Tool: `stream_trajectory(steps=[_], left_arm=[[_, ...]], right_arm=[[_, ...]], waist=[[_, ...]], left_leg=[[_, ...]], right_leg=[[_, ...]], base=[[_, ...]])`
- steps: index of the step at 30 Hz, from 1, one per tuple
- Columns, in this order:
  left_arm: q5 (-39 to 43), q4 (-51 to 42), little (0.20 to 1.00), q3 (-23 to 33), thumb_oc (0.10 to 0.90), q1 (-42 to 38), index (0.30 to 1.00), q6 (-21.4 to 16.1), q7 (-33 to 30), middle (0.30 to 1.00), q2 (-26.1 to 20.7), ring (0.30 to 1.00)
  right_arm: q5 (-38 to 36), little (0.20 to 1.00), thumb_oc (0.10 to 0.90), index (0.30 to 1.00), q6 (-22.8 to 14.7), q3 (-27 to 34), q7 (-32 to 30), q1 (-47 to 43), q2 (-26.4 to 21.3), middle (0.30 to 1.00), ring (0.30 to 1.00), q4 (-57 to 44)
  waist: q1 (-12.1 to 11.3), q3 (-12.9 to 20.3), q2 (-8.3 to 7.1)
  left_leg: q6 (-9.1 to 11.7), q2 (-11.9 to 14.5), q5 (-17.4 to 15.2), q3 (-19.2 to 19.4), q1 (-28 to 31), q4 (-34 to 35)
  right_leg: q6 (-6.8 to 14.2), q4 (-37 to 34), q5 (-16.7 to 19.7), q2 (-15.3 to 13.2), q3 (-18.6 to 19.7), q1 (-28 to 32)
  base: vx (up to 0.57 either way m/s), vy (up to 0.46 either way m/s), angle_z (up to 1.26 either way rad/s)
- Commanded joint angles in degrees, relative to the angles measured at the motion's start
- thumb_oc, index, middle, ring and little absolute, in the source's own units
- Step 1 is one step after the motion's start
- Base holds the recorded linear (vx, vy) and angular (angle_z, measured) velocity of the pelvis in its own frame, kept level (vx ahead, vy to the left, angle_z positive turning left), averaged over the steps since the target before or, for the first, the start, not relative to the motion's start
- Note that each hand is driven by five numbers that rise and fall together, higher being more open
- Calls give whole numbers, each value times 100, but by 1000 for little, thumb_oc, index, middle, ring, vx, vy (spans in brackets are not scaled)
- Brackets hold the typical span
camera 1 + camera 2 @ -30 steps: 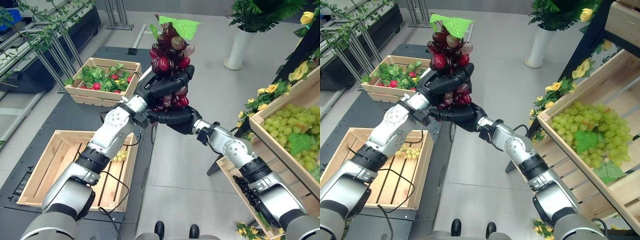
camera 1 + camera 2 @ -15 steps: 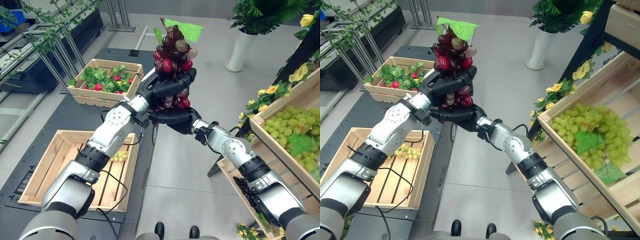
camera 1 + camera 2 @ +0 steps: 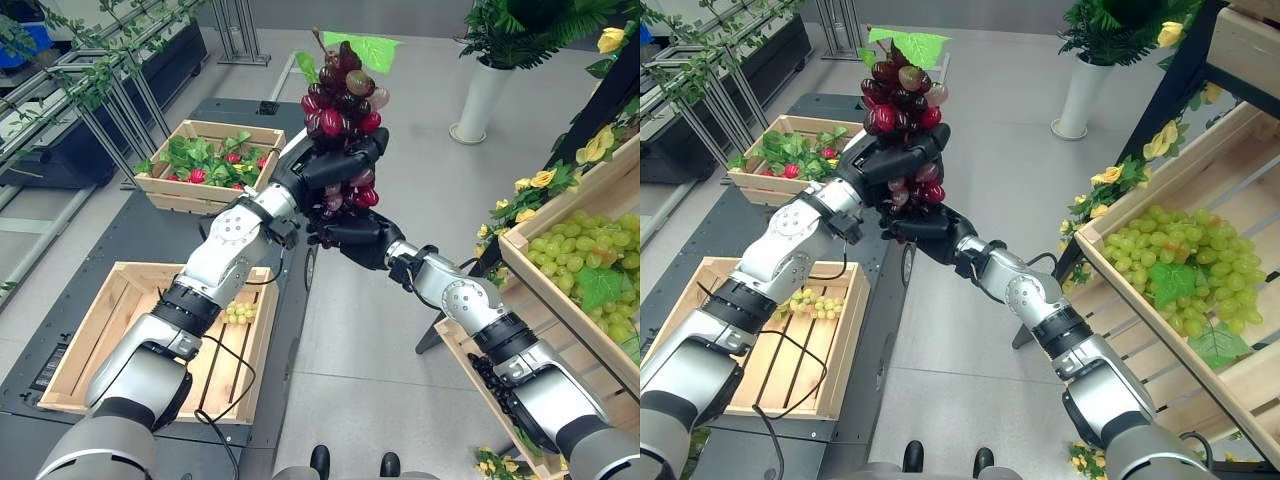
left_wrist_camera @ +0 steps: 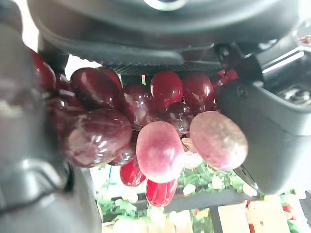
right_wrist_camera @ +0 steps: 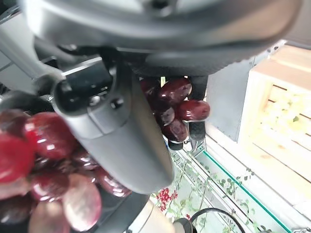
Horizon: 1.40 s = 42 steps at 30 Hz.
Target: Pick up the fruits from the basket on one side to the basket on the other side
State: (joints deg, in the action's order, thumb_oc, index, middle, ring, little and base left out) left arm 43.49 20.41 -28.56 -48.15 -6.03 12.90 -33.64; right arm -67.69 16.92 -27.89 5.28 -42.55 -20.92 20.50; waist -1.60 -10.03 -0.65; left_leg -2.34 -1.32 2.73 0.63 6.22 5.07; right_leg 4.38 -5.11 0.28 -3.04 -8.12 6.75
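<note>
Red grape bunch (image 3: 341,100) stands upright in my left hand (image 3: 325,170), fingers curled round it; my right hand (image 3: 352,232) cups it beneath, crate (image 3: 262,330) lower left.

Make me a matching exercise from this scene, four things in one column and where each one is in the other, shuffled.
Things:
1. red grape bunch
2. small green grape bunch
3. pile of green grapes
4. red fruit with leaves

Places:
A. far wooden crate on the robot's left
B. held up between both hands
C. sloped crate on the robot's right
D. near wooden crate on the robot's left

Pairs: 1-B, 2-D, 3-C, 4-A
</note>
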Motion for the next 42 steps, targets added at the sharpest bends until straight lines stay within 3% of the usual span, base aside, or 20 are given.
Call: stream_trajectory(steps=[1,2,3,4,5,6,7,18,29,42], left_arm=[[1,1024,300,248,400,-577,300,-734,-211,300,38,300],[-19,1040,300,241,400,-573,300,-740,-241,300,33,300],[-38,1088,342,234,428,-579,342,-752,-259,342,20,342],[-36,1128,484,239,522,-586,484,-750,-261,484,5,484],[-63,1178,568,248,579,-588,568,-758,-276,568,-5,568],[-91,1225,820,250,747,-591,820,-769,-269,820,-15,820],[-117,1266,900,248,800,-586,900,-793,-283,900,-29,900],[-300,1643,900,379,800,-552,900,-960,-635,900,-165,900],[-430,2191,900,644,800,-457,900,-1391,-1207,900,-294,900],[-212,2130,900,743,800,-334,900,-1481,-765,900,-298,900]], right_arm=[[-359,300,400,300,-1175,566,221,-678,267,300,300,21],[-367,300,400,300,-1182,564,218,-677,265,300,300,30],[-365,300,400,300,-1196,567,207,-680,267,300,300,48],[-349,300,400,300,-1203,575,200,-672,267,300,300,52],[-327,300,400,300,-1196,587,197,-669,260,300,300,57],[-321,300,400,300,-1186,594,205,-671,253,300,300,70],[-310,300,400,300,-1188,594,220,-658,253,300,300,80],[-222,300,400,300,-1168,629,236,-656,176,300,300,128],[-192,300,400,300,-1136,685,245,-596,105,300,300,176],[-128,300,400,300,-1126,707,232,-516,132,300,300,153]], waist=[[-59,1152,90],[-58,1150,90],[-59,1153,91],[-58,1151,91],[-54,1149,93],[-51,1144,94],[-48,1138,96],[-42,1133,88],[-20,1135,82],[-33,1125,77]], left_leg=[[147,-183,-459,11,20,-7],[147,-183,-458,11,19,-7],[147,-183,-462,6,16,-7],[148,-180,-463,7,18,-7],[148,-179,-465,8,21,-7],[148,-177,-468,10,25,-7],[149,-174,-470,15,30,-7],[155,-166,-472,27,43,-7],[168,-156,-474,41,54,-7],[167,-157,-488,15,75,-7]], right_leg=[[-285,11,-21,158,-90,-10],[-286,11,-21,159,-87,-10],[-286,11,-27,160,-87,-12],[-287,11,-28,159,-89,-11],[-287,11,-30,159,-88,-8],[-287,11,-31,161,-85,-4],[-288,11,-31,161,-82,-1],[-290,11,-39,166,-68,13],[-291,11,-43,164,-53,18],[-309,11,-53,167,-49,43]], base=[[0,0,0],[0,0,0],[0,0,0],[0,0,0],[0,0,0],[0,0,0],[0,0,0],[0,0,0],[0,0,0],[0,0,0]])
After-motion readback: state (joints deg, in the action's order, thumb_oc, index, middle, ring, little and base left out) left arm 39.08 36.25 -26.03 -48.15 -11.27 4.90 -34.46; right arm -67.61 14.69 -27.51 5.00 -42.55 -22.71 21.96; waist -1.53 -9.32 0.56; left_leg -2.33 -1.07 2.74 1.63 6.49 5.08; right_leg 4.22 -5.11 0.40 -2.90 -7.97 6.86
